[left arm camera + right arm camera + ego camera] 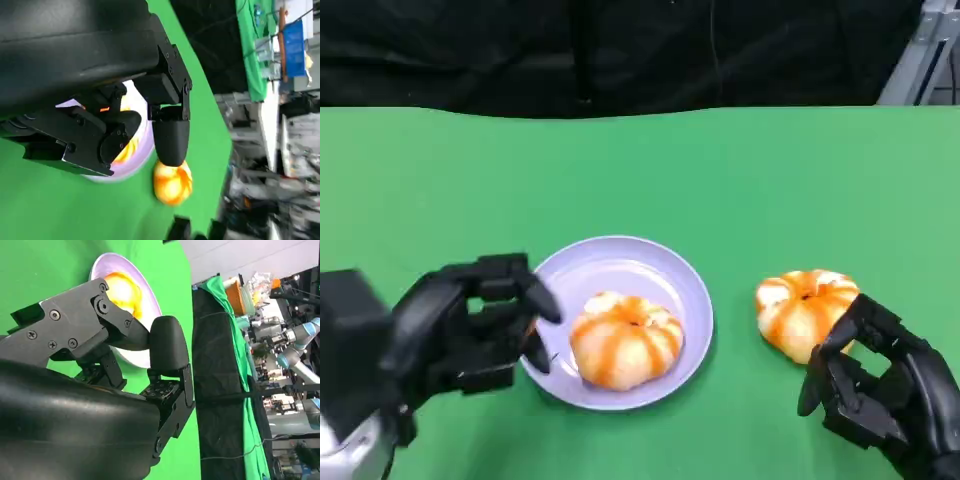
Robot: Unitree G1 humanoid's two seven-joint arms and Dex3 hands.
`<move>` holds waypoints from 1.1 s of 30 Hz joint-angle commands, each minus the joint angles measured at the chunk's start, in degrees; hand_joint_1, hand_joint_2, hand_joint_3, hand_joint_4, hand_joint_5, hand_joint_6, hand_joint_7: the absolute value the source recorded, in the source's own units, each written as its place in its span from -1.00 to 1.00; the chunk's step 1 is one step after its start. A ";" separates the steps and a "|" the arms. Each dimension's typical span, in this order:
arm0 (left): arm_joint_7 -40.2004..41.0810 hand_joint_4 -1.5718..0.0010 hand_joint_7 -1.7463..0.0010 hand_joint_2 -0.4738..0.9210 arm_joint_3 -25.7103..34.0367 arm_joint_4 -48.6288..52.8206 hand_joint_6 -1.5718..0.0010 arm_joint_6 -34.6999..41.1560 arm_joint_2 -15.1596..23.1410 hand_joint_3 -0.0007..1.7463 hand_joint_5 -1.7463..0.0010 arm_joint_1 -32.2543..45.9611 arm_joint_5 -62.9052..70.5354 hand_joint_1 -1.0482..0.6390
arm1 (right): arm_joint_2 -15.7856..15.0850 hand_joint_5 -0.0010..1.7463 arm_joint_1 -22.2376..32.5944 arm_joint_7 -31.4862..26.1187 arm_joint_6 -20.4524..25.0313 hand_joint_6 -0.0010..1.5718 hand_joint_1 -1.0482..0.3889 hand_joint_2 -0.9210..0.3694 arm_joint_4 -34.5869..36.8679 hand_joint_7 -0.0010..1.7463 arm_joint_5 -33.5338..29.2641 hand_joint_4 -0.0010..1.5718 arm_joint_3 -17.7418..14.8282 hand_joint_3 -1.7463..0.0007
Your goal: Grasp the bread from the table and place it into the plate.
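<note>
Round glazed bread (626, 341) on smooth lavender plate (675, 272)

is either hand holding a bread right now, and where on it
Neither holds anything. The left hand is beside the plate, apart from the bread in the plate. The right hand is just in front of the bread on the table.

The plate (665, 265) by the left hand's (470, 325) black fingers (535, 295) is pale lavender, and the bun (625, 340) in it is orange with cream stripes. The second bun (800, 305), just beyond the right hand's (880, 385) black fingers (840, 335), shows the same orange-and-cream striping. The table (770, 180) is bright green.
</note>
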 commanded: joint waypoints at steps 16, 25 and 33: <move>-1.98 -0.07 -1.00 0.56 7.96 3.60 0.14 5.59 -1.58 0.59 -1.00 6.75 -8.02 0.34 | -0.45 1.00 -0.65 0.46 -0.98 -0.17 0.27 -0.54 0.91 0.90 0.73 0.07 -0.45 -0.18; -1.04 -0.08 -1.00 0.54 7.63 2.99 0.13 6.15 -1.87 0.59 -1.00 6.78 -7.16 0.33 | -0.48 1.00 -0.46 0.09 -1.27 -0.19 0.28 -0.55 0.67 0.91 0.36 0.06 -0.21 -0.19; -0.54 -0.08 -1.00 0.51 7.46 2.32 0.12 5.91 -2.34 0.59 -1.00 7.24 -6.49 0.30 | -0.55 1.00 -0.36 1.05 -1.47 -0.20 0.28 -0.56 0.92 0.92 0.93 0.06 -0.36 -0.18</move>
